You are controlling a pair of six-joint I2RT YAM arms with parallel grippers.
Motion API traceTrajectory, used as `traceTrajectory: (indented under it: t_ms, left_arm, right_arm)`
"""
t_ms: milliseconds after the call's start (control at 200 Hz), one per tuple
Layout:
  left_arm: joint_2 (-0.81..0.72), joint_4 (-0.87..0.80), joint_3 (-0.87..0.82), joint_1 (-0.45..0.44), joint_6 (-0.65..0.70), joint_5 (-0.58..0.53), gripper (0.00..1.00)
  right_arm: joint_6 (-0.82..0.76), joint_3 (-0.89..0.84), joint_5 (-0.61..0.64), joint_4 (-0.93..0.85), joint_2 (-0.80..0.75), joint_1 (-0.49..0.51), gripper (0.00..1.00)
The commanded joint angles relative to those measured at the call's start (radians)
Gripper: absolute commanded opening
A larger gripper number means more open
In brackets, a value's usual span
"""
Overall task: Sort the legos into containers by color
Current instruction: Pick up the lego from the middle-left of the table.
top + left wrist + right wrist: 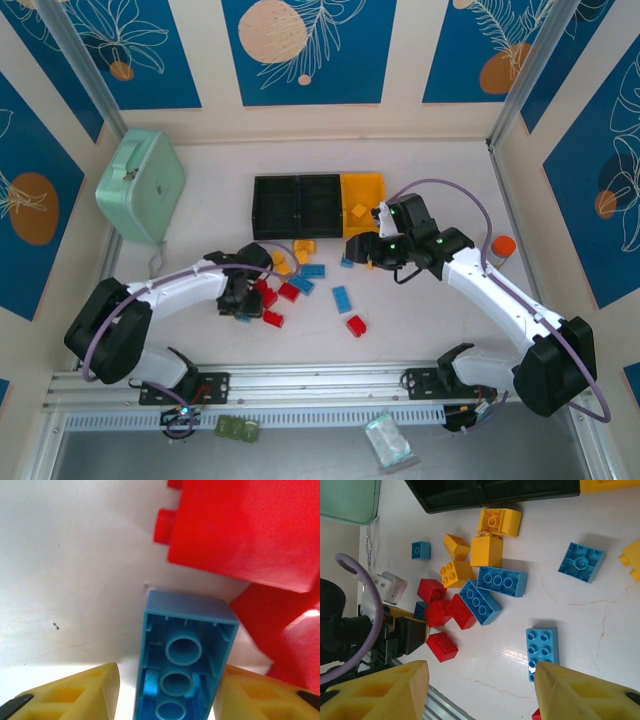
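- Left tool (167, 677) straddles a blue brick (185, 650) beside red bricks (240, 530) on the counter (75, 580); squeeze it square, lift straight, clear of the reds.
- Its fingers sit close on both flanks; whether they pinch, I cannot tell.
- Right tool (480, 680) hangs spread, empty, above loose bricks (501, 581).

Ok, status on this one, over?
Left claw straddling blue lego, grip unconfirmed. Right claw open, empty. Red legos crowd close beside the blue one.
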Motion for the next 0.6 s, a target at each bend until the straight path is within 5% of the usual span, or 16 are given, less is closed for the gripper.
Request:
traceTrajectory:
  t_ms: [0,75,215,590]
  left_arm:
    - [0.02,-0.021,-0.023,-0.005,-0.003,-0.041,0.43]
    - [0.043,-0.019,-0.019,-0.005,0.001,-0.035,0.31]
    - [0.025,-0.034,-0.011,-0.005,0.002,-0.031,0.24]
    - [-0.116,-0.161,0.092,-0.002,-0.003,-0.053,0.17]
  right_arm:
    - [0.015,-0.009,-0.009,0.005,-0.02,0.012,0.58]
    - [0.018,-0.008,-0.005,0.002,-0.021,0.015,0.58]
    - [0.023,-0.015,0.002,0.003,-0.027,0.019,0.58]
    - [0.029,-0.012,0.002,0.007,-0.02,0.033,0.58]
